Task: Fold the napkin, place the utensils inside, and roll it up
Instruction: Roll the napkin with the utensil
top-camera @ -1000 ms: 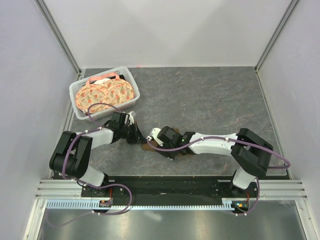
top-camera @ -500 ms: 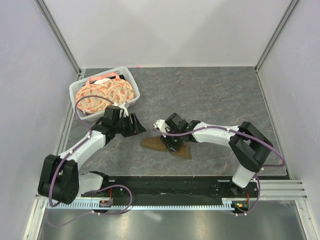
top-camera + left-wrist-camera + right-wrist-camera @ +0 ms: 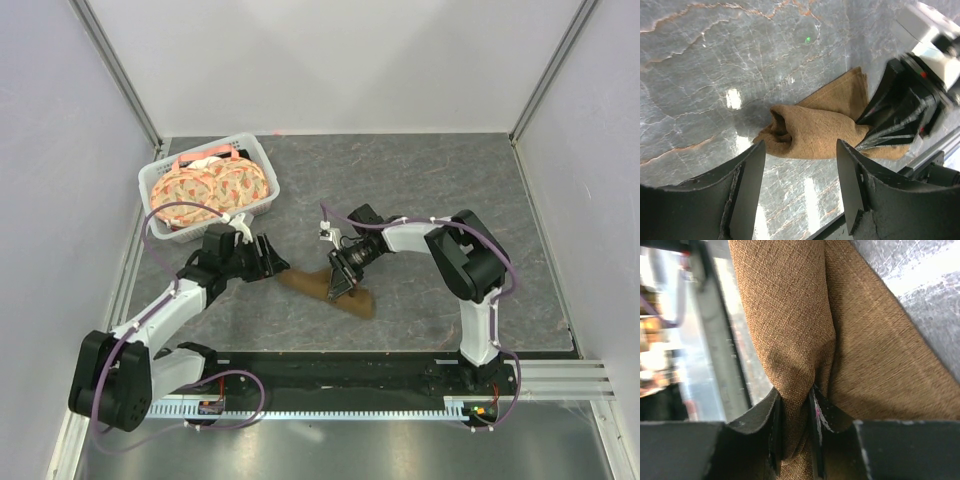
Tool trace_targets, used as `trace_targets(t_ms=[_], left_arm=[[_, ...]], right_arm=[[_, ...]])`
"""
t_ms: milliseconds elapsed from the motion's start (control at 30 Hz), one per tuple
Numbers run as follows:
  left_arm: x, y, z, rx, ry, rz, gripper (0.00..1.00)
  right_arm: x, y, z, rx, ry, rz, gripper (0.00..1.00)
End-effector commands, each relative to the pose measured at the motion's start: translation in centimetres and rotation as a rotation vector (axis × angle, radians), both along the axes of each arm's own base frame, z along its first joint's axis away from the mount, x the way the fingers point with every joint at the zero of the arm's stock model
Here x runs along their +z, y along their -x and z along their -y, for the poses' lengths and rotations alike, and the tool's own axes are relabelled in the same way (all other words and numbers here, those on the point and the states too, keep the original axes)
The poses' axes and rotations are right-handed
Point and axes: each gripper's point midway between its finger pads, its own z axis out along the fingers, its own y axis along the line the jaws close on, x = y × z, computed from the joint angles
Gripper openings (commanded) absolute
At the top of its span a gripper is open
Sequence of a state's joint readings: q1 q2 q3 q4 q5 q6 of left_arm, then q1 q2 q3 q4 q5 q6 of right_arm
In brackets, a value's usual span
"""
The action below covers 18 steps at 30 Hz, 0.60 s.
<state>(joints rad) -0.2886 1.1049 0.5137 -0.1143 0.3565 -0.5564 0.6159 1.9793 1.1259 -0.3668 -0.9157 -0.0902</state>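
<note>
The left gripper [image 3: 270,262] has opened, jaws spread, beside the roll's left end; the right gripper [image 3: 795,407] has closed, pinching the rolled napkin [image 3: 815,132] (utensil unseen), so rolling looks nearly done.

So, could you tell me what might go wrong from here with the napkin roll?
1. The right fingers pinch only a ridge of the napkin, so a pull may drag cloth out and loosen the roll.
2. The left fingers stand open, gripping nothing, so the roll's gaping end is unheld and may spring open.
3. The utensil is not visible; if it is inside, it could slide out of that end.
</note>
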Motion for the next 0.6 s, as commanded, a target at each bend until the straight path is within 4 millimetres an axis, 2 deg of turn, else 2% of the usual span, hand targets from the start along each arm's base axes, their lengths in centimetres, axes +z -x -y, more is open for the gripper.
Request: trace_targets(t_ms=[0, 200, 333, 433, 467, 533, 567], left_arm=[[0.6, -1.0, 0.9, -0.056, 0.028, 0.097, 0.65], [0.3, -1.7, 1.6, -0.088, 0.047, 0.152, 0.65], [-1.1, -1.6, 2.4, -0.126, 0.065, 0.134, 0.62], [-1.5, -1.9, 3.0, -0.16, 0.085, 0.149, 0.53], [-2.3, -1.9, 3.2, -0.164, 0.081, 0.128, 0.46], [-3.1, -2.1, 3.1, -0.161, 0.071, 0.105, 0.4], [-3.6, -2.2, 3.2, -0.164, 0.064, 0.09, 0.3]], right_arm=[[-0.6, 1.1, -0.1, 0.035, -0.085, -0.19, 0.29], [-1.2, 0.0, 0.0, 0.015, -0.109, -0.27, 0.29], [-1.5, -0.5, 0.1, 0.006, -0.103, -0.269, 0.3], [-1.9, -0.5, 0.2, 0.004, -0.084, -0.27, 0.3], [-2.0, -0.5, 0.3, 0.002, -0.078, -0.27, 0.3], [-2.0, -0.5, 0.3, 0.0, -0.067, -0.262, 0.31], [-2.1, -0.6, 0.4, -0.003, -0.054, -0.254, 0.31]])
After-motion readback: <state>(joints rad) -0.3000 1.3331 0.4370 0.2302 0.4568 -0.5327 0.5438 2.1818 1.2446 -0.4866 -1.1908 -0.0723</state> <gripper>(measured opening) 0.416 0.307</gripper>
